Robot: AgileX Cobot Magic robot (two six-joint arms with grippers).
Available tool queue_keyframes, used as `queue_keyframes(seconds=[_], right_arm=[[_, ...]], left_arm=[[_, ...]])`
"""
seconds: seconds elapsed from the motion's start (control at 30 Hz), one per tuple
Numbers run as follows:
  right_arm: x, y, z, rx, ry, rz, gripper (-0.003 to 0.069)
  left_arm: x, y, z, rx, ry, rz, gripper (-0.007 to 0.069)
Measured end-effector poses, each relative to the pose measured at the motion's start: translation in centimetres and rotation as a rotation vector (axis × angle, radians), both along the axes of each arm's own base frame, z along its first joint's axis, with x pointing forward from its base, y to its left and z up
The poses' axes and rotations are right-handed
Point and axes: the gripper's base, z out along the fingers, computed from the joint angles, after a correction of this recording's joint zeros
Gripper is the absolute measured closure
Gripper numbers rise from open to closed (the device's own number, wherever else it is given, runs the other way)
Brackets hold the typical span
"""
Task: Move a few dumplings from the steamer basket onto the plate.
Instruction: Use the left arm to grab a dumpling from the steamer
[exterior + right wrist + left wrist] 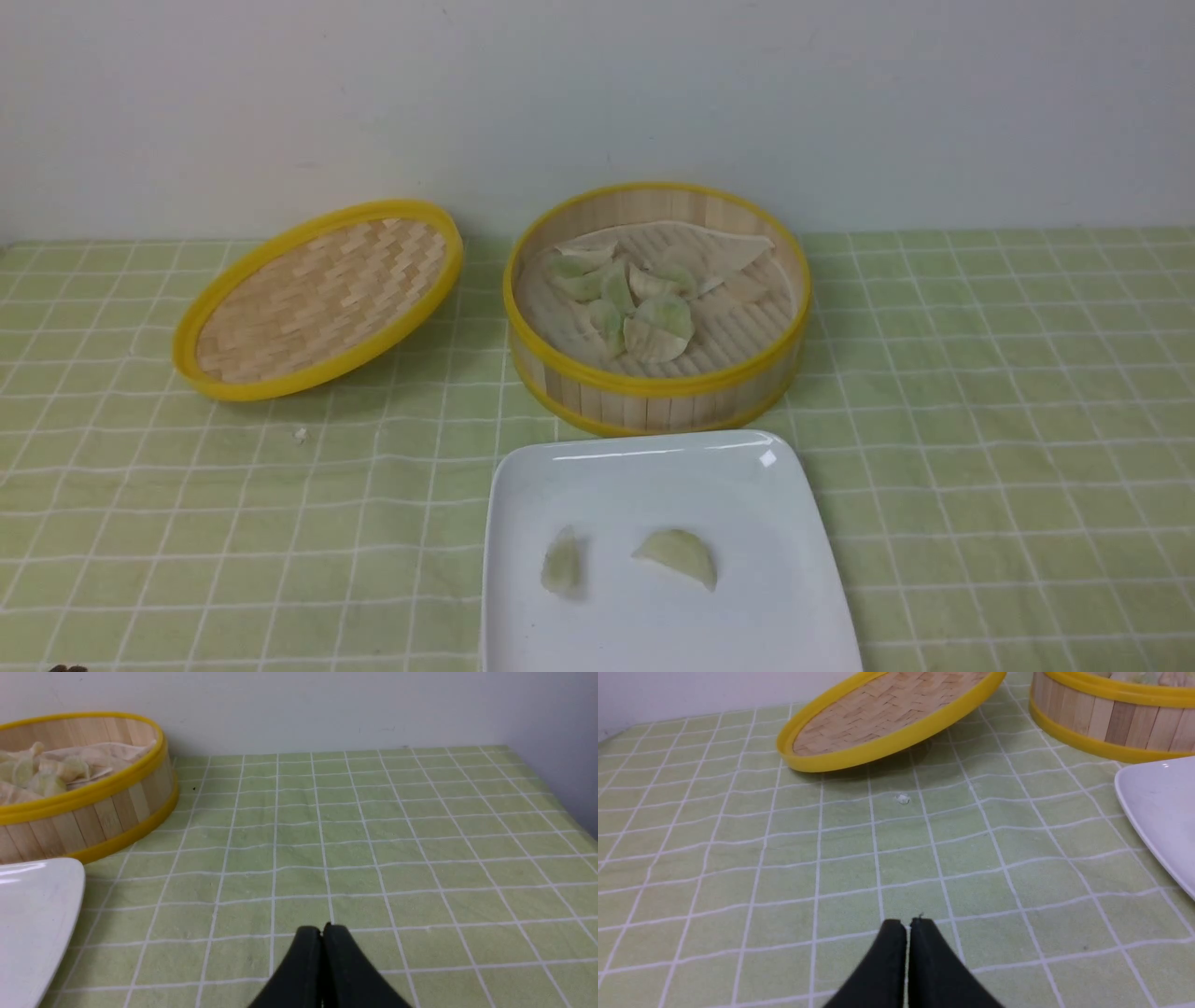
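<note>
Left claw (908, 924) is sitting pinched shut, holding nothing, low over bare desk (738, 882). Ahead of it the lid (887, 718) is leaning tilted, with a crumb (902, 798) lying on the cloth near it. Steamer basket (1111, 723) and plate (1157, 812) are showing only as edges, off toward the desk's middle.

Right claw (322, 929) is likewise sitting shut and empty, tips together over bare cloth. Basket wall and one plate corner are lying toward the desk's middle, and dumplings (46, 781) are peeking over the rim.

Front view: neither claw is showing. Basket is standing mid-desk toward the far edge, with the plate just before it at the near edge. Most dumplings are overlapping in a pile inside the basket, long axes pointing every way. Two are lying apart on the plate.

Judging: the pile is lying forward and inward of both claws. Basket is sitting slightly right of centre, so the right arm is probably marginally nearer.
</note>
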Motion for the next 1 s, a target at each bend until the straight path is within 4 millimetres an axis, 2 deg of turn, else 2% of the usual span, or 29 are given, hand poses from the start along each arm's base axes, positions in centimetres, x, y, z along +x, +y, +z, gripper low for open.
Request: queue_keyframes(seconds=[0.17, 0.43, 0.57, 0.67, 0.77, 0.8, 0.9, 0.93, 0.97, 1.0], right_arm=[[0.0, 0.0, 0.0, 0.0, 0.0, 0.0, 0.0673], [0.0, 0.0, 0.0, 0.0, 0.0, 0.0, 0.0673], [0.0, 0.0, 0.0, 0.0, 0.0, 0.0, 0.0673], [0.0, 0.0, 0.1, -0.002, -0.007, 0.0, 0.0673], [0.2, 0.2, 0.4, 0.073, -0.069, 0.004, 0.0673], [0.2, 0.2, 0.4, 0.076, -0.078, 0.004, 0.0673], [0.3, 0.3, 2.0, 0.364, -0.259, -0.005, 0.0673], [0.3, 0.2, 2.4, 0.462, -0.309, -0.013, 0.0673], [0.3, 0.2, 2.4, 0.467, -0.309, -0.013, 0.0673], [0.2, 0.0, 2.9, 0.577, -0.364, -0.024, 0.0673]], left_arm=[[0.2, 0.0, 0.5, -0.019, -0.062, 0.009, 0.0631], [0.4, 0.7, 3.9, -0.404, -0.428, 0.11, 0.0631], [-0.5, 2.1, 6.7, -0.6, -0.731, 0.205, 0.0631], [-1.9, 2.1, 12.0, -0.649, -0.861, 0.157, 0.0631], [-1.4, 1.1, 16.9, -0.602, -0.736, 0.072, 0.0631], [-1.6, 1.0, 17.8, -0.596, -0.738, 0.06, 0.0631], [2.1, -1.1, 23.3, -0.522, -0.3, -0.05, 0.0631], [3.5, -1.7, 24.1, -0.495, -0.153, -0.078, 0.0631], [4.0, -1.8, 23.7, -0.49, -0.107, -0.08, 0.0631], [6.8, -2.6, 24.5, -0.445, 0.138, -0.13, 0.0631]])
